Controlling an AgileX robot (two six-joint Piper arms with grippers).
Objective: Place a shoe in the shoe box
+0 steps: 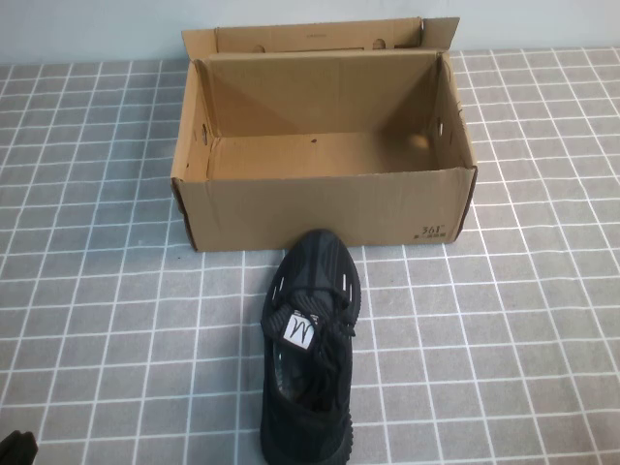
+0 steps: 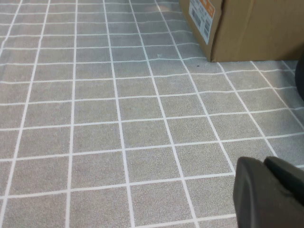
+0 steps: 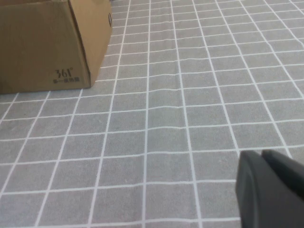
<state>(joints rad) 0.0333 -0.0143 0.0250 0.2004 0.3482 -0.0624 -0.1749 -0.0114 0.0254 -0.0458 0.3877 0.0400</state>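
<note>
Cardboard shoe box (image 1: 320, 208) open | shoe (image 1: 310, 344) outside | left end effector (image 2: 268, 192), right end effector (image 3: 268, 190) low

You see a table (image 1: 97, 291) covered with a gray cloth. Thin white lines cross the cloth and make lots of small squares, like tiles. The squares run all the way to the far edge. Behind the table there is a plain, pale gray-blue wall (image 1: 97, 29). The light is soft and even, and you see only a faint shadow on the cloth.
</note>
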